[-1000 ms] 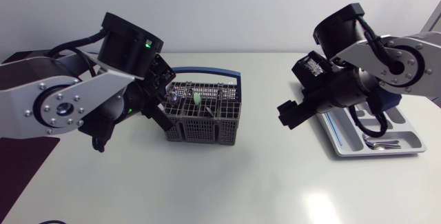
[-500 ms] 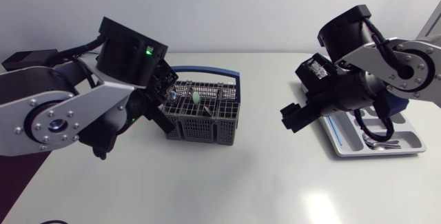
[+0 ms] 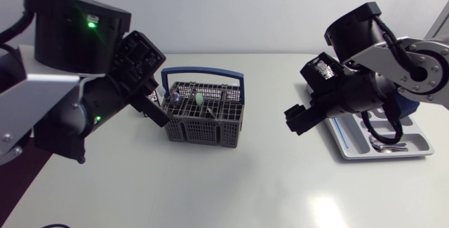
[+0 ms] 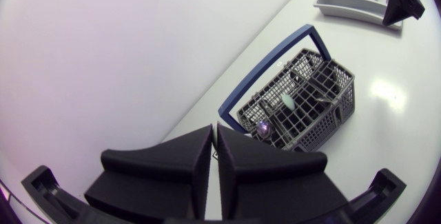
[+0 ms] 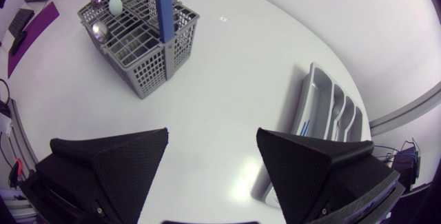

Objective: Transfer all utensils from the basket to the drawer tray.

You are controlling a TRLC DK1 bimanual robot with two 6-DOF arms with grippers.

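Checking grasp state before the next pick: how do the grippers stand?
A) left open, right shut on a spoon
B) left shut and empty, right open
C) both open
B: the left gripper has its fingers pressed together with nothing between them; the right gripper has its fingers wide apart, holding nothing.

Bright, even light is coming from above. A glare patch is shining on the worktop (image 3: 231,186) near its front edge in head view, and smaller ones are showing in both wrist views. Soft, short shadows are sitting under the basket (image 3: 203,126) and the tray (image 3: 351,152). The left arm (image 3: 63,109) is looming close to the lens and looking slightly soft; a green lamp (image 3: 90,23) is glowing on it. Fisheye is bending the worktop edge in wrist views. The left tool (image 4: 213,162) and right tool (image 5: 212,138) are reading as flat dark shapes.
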